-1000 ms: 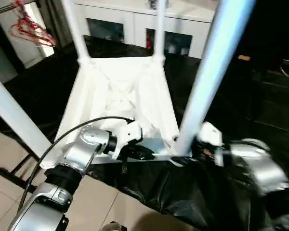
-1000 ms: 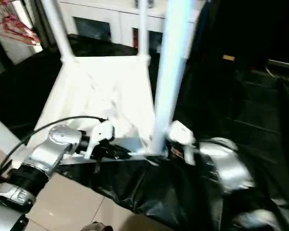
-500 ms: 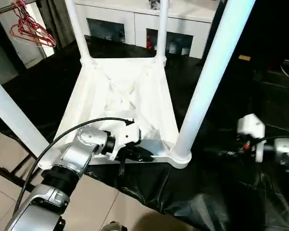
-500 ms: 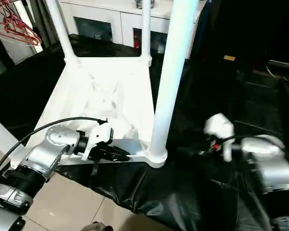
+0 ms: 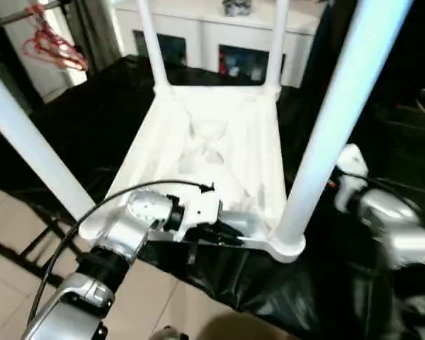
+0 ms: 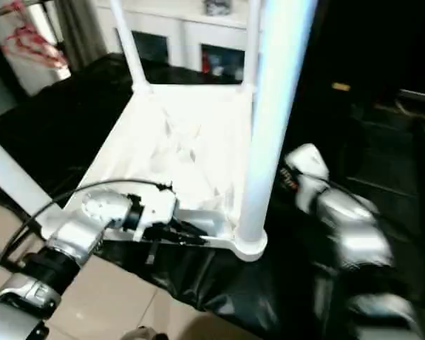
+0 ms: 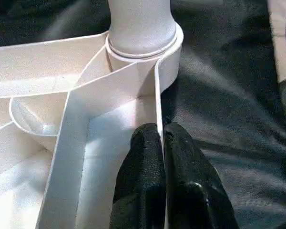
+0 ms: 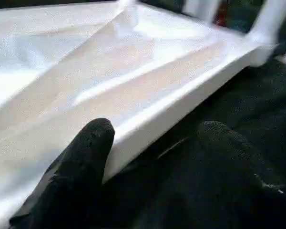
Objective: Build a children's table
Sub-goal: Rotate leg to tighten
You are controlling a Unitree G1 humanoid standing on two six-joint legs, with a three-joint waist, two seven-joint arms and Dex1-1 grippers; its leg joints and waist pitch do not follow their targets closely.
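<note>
While the left gripper point(image 7: 160, 143) stays pinched on the near rim of the upturned children's table point(image 5: 219, 142) on the black sheet point(image 5: 326, 297), the right gripper point(image 8: 152, 157), fingers spread, straddles its right long rim beside the near-right leg point(image 5: 326, 142).

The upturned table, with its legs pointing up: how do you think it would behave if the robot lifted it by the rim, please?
The table is probably light for its size: thin-walled plastic. The rim, a thin wall that the left hand pinches, may flex. With tall legs standing up, it looks top-heavy and may swing or tilt.
</note>
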